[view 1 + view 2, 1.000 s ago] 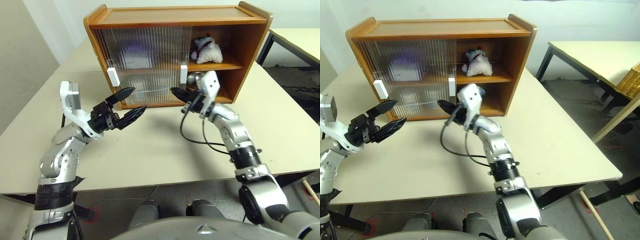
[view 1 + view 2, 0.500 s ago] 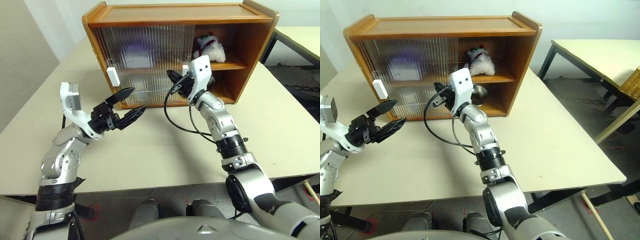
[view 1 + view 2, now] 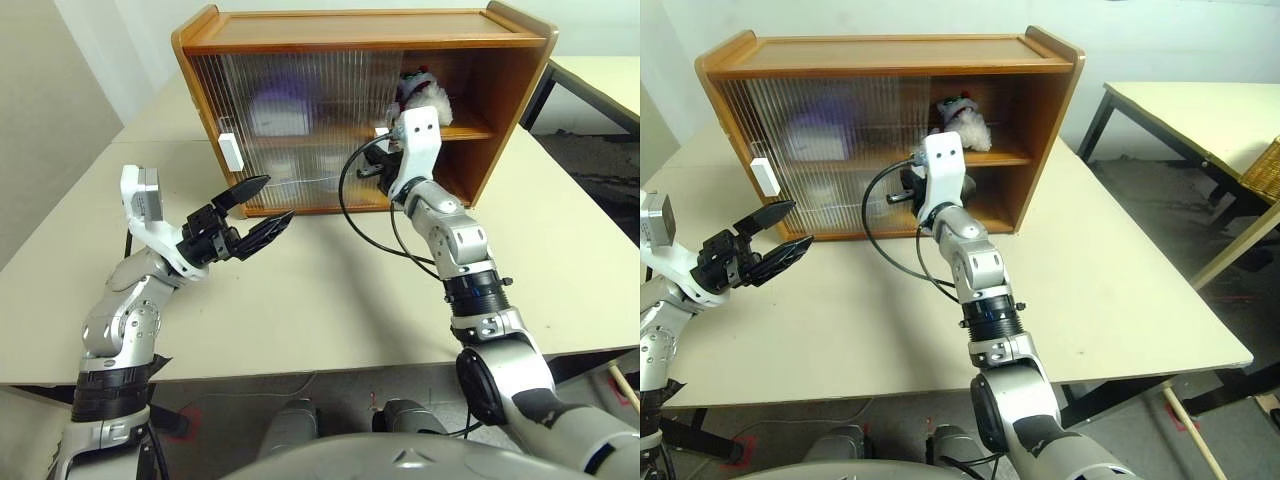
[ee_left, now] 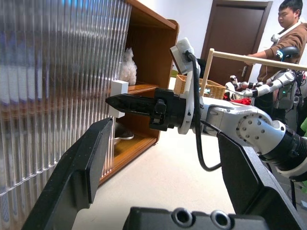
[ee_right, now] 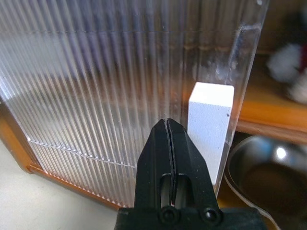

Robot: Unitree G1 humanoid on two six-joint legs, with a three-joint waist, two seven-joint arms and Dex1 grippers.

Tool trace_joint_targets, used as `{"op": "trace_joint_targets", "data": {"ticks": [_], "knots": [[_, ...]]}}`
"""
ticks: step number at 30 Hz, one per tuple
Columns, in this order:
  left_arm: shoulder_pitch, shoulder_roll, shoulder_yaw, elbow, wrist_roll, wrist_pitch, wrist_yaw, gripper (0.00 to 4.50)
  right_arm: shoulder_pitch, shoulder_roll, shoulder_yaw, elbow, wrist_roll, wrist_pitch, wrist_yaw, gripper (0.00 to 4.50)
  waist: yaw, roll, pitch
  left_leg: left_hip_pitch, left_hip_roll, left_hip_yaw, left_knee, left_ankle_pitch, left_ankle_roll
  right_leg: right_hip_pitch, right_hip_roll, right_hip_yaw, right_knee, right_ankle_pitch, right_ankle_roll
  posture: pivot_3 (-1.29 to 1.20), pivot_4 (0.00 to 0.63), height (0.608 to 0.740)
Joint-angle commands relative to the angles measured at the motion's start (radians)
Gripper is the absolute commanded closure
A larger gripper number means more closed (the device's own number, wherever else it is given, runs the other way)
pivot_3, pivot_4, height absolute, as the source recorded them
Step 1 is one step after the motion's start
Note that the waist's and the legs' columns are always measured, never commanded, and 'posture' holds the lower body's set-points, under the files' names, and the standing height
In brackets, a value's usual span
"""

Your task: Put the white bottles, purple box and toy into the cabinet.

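The right arm is stretched forward from the shoulder over the table (image 3: 330, 300), its forearm raised toward the cabinet (image 3: 360, 30), and the right gripper (image 5: 166, 125) is held level against the front of the ribbed sliding door (image 5: 96, 72), just beside that door's white handle (image 5: 209, 115); its two black fingers (image 5: 180, 148) are pressed together with nothing between them. The left arm is bent at the elbow and held over the left part of the table, well apart from the cabinet, with the left gripper (image 3: 262, 203) pointed toward the right and slightly upward; its fingers (image 4: 81, 163) are spread wide apart and empty. One cabinet is seen, standing on the table, with two white handles on its sliding doors, the second handle (image 3: 228, 152) lying at the left. One toy (image 3: 425, 92) is counted, set on the upper shelf in the open right part of the cabinet. One purple box (image 3: 280, 108) is made out as a lavender shape on the upper shelf behind the ribbed door. Pale shapes are seen behind the door on the lower shelf, but whether they are the white bottles, and how many, cannot be told. One shiny steel bowl (image 5: 261, 170) is seen on the lower shelf, next to the door's edge.
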State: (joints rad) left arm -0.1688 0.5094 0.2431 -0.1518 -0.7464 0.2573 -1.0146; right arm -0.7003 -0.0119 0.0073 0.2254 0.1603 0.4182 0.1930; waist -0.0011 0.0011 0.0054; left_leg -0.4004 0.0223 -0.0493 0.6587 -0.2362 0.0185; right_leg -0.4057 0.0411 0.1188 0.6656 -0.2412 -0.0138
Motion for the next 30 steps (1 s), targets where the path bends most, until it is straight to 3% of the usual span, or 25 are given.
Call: {"op": "trace_joint_targets", "data": {"ticks": [1,18,30], "knots": [[-0.008,0.001,-0.010,0.016,0.011,-0.003,-0.011,0.00,-0.009,-0.007,-0.040,-0.050,-0.009,0.065,-0.077,4.46,0.000,0.000,0.000,0.000,0.000,0.000,0.000,0.000,0.000,0.000,0.000,0.000,0.000,0.000,0.000,0.04,0.000,0.740],[-0.044,-0.005,-0.025,0.052,0.021,-0.013,-0.028,0.00,-0.024,0.012,-0.060,-0.073,-0.174,0.077,-0.422,4.46,-0.001,0.000,0.000,0.000,0.000,0.000,-0.001,-0.002,-0.003,-0.002,0.000,0.001,0.000,0.003,0.005,0.03,0.000,0.740],[-0.048,-0.004,-0.025,0.057,0.025,-0.019,-0.034,0.00,-0.044,0.001,-0.119,-0.010,-0.222,0.065,-0.571,4.46,-0.002,0.000,0.000,-0.002,0.000,0.000,-0.003,0.000,-0.001,-0.004,0.000,0.001,0.000,0.002,0.006,0.03,0.000,0.740]]}}
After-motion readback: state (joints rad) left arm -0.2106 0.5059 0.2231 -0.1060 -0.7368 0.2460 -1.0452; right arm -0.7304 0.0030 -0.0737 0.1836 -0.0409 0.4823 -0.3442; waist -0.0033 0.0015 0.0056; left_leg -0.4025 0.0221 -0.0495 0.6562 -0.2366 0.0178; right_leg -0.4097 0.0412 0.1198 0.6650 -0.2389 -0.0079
